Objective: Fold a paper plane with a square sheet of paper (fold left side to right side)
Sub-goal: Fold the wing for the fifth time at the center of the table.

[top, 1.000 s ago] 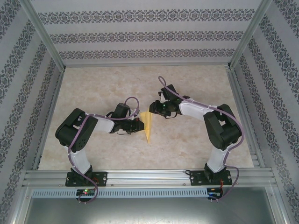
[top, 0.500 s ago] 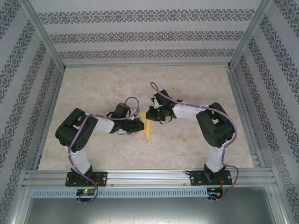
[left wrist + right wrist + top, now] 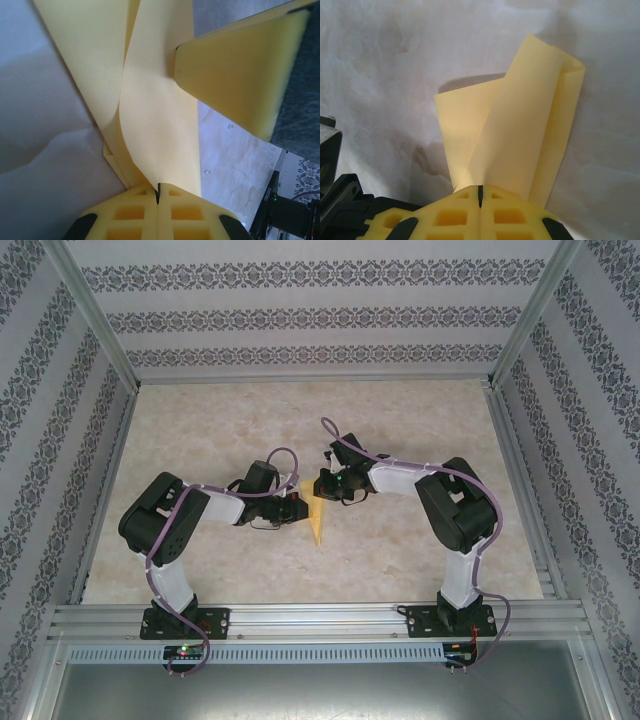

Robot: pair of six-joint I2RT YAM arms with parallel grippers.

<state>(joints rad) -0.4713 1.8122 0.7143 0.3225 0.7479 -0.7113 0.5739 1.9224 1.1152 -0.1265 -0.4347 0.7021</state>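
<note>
Starting at the near edge, we have two black-and-white arms bolted to the metal rail [image 3: 320,618], one on the left and one on the right. Both bend inward to meet over the middle of the marbled worktop [image 3: 200,430].

The left end effector [image 3: 296,510] comes first, reaching in from the left. In its wrist view we see its two yellow pads pressed flat together with no gap, and the single yellow sheet of paper [image 3: 317,518] comes straight out of that seam. That one is clamped on the sheet.

Just beyond it and a touch to the right is the right end effector [image 3: 322,492]. Its own camera tells the same story, with the pads closed tight and the paper rising out from between them. The left wrist view also catches one of its padded fingers [image 3: 235,80] against the far part of the sheet.

We count one sheet, two end effectors and two grips. The paper is partly folded, with layers overlapping and one flap curling up. From above it reads as a narrow wedge with its tip pointing toward the near side.

Farthest back are three patterned walls [image 3: 300,320] around the worktop.
</note>
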